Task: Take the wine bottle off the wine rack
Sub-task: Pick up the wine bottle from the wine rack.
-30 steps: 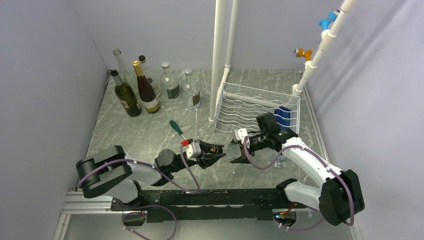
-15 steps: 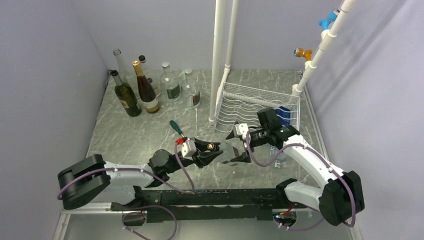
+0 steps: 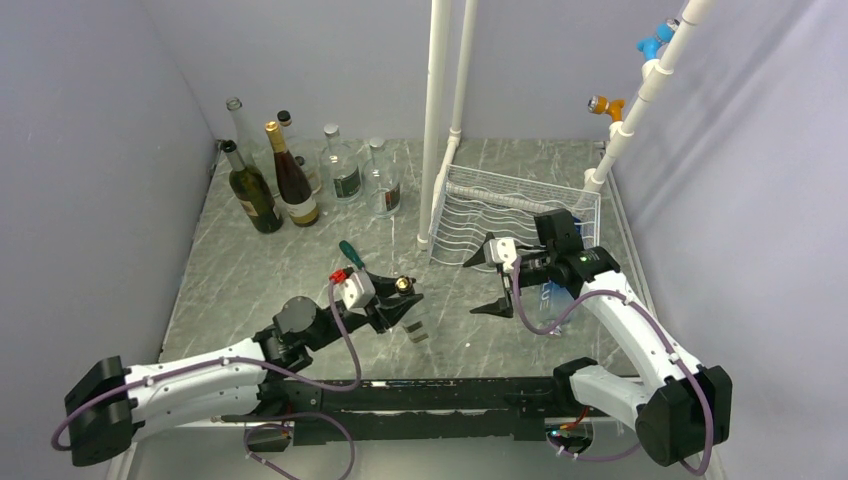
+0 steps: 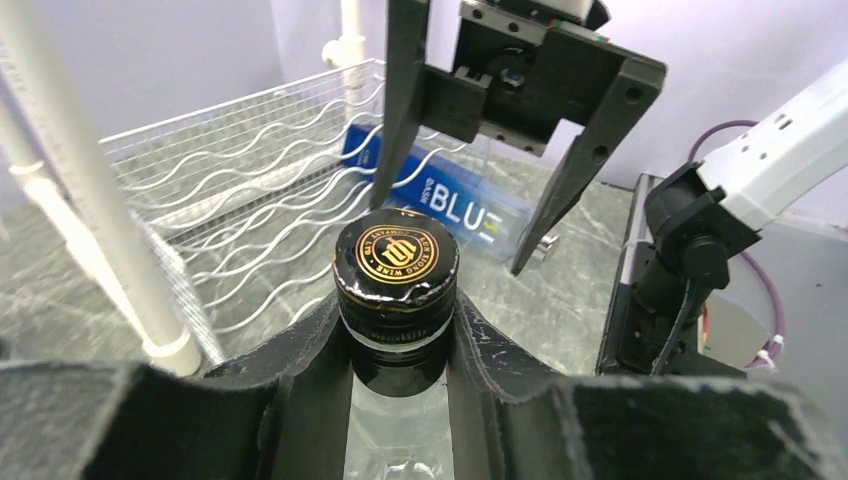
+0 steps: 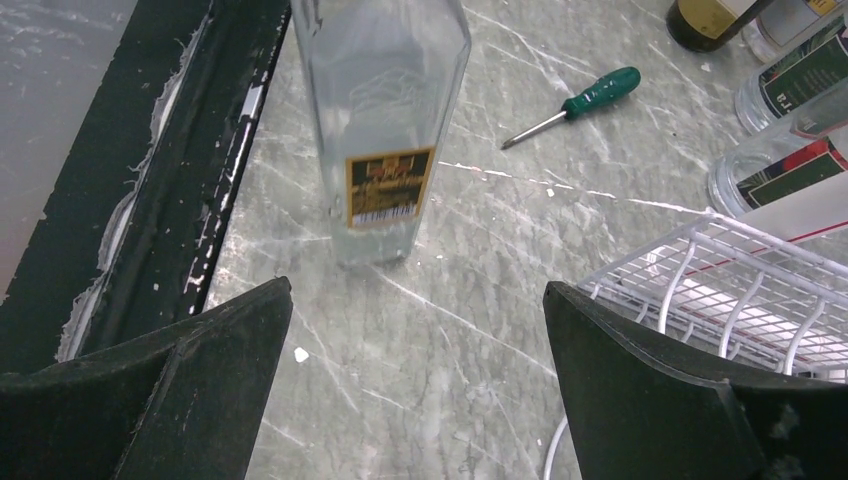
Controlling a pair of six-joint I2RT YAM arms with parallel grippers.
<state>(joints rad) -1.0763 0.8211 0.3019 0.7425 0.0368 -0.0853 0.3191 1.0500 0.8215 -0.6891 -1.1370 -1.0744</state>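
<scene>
A marble-patterned table (image 3: 250, 270) seen from above, with two robot arms reaching in from its near edge. A clear glass wine bottle (image 3: 418, 322) is held clear of the white wire wine rack (image 3: 510, 205), above the table in front of the rack's left corner and between the two grippers. The left gripper (image 3: 402, 298) is clamped on the bottle's neck, just under a black cap (image 4: 396, 258) with a gold emblem, and its dark fingers (image 4: 310, 370) press in from both sides. The right gripper (image 3: 482, 285) hangs just beside the bottle with its jaws spread wide and nothing between them. Its wrist camera looks down on the bottle's labelled body (image 5: 380, 130), which seems upright with its base above the table. A blue-labelled bottle (image 4: 470, 215) lies at the rack's near side; whether it rests in the rack cannot be told. A green-handled screwdriver (image 3: 352, 255) lies to the left. The wine bottle looks empty, so it is probably fairly light, but it is rigid, smooth and breakable, and it would swing from a grip this high up. The neck under the cap's lip seems the surest hold. The wide body would suit the open gripper as a second support.
</scene>
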